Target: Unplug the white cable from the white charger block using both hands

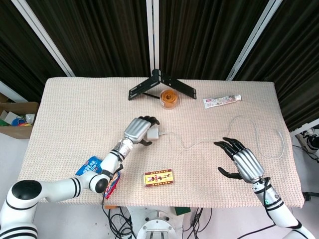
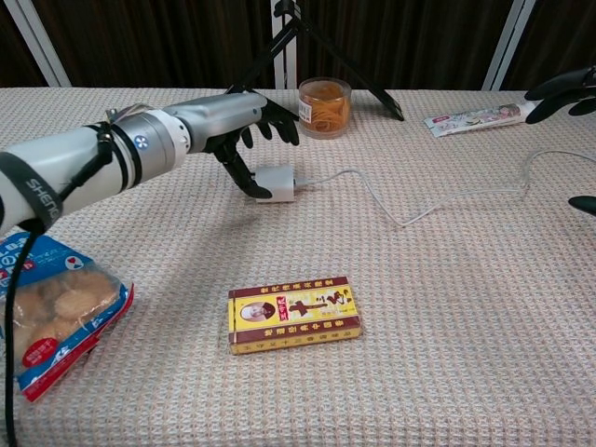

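Charger block (image 1: 153,133) mid-table, cable (image 1: 239,124) trailing right, box (image 1: 158,178) in front, jar (image 1: 169,98) behind.

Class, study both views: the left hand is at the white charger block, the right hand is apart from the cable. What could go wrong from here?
1. The left hand may nudge the small white charger block instead of gripping it.
2. The right hand hovers open beside the thin white cable, so pulling with it now would not drag the cable along the woven beige tablecloth.
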Tool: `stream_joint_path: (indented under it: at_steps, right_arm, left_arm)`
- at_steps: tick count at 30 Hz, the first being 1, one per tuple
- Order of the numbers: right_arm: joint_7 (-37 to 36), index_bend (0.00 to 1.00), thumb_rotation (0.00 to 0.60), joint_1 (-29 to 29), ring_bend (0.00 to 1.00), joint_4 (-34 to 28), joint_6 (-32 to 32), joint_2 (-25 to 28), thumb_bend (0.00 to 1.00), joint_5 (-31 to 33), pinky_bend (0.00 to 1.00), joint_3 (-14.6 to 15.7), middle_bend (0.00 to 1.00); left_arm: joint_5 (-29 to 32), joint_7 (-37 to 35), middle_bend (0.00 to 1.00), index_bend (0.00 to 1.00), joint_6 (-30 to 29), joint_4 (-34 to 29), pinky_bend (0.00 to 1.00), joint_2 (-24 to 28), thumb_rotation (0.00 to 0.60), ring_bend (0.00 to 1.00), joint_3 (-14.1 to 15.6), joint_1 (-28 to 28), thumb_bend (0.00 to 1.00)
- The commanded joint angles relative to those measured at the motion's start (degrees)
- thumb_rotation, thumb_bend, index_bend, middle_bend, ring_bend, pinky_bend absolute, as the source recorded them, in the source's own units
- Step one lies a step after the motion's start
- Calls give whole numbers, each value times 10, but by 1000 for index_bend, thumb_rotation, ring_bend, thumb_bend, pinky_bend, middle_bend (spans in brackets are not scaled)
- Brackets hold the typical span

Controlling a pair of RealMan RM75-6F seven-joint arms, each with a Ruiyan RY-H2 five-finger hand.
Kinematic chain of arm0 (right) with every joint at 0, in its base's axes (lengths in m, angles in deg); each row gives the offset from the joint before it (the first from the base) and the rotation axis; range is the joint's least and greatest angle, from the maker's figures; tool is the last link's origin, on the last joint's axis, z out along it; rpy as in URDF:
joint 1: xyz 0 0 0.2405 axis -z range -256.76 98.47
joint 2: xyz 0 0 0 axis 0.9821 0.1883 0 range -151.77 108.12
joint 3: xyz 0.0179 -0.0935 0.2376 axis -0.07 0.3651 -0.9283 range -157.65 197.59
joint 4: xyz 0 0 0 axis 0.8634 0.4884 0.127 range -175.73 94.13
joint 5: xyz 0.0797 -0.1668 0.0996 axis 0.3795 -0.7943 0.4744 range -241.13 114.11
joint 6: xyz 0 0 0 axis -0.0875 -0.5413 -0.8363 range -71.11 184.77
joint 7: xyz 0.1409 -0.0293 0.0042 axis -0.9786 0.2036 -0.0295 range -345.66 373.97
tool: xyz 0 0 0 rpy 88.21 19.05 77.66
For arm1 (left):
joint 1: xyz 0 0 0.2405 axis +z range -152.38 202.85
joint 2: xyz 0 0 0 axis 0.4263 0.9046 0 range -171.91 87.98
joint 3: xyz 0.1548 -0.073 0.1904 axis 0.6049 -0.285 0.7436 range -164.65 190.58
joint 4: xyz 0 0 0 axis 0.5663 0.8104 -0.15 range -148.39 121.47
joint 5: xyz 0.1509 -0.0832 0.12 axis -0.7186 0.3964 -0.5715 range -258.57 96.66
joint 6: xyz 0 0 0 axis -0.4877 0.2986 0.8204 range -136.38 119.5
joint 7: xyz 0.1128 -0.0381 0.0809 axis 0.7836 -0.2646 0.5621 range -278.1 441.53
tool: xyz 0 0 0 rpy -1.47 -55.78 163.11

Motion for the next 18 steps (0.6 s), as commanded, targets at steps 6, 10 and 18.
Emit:
stream_joint_path:
  at_steps: [6,10,18]
  right_arm:
    - [-3,220,600,10,100,6,-11,-6,267,7,194,1,245]
    - [-3,222,600,15,100,7,-17,-6,270,7,194,2,245]
    - [-14,225,600,19,100,18,-22,-13,268,5,194,5,245]
  left_arm:
    - [74,17,196,265,23,101,263,-56,600,179,-35,-42,122]
    - [113,23,196,272,54,99,263,-33,600,180,-41,-43,121]
    - [151,50,219,338,42,53,453,-1,600,420,-25,-36,121]
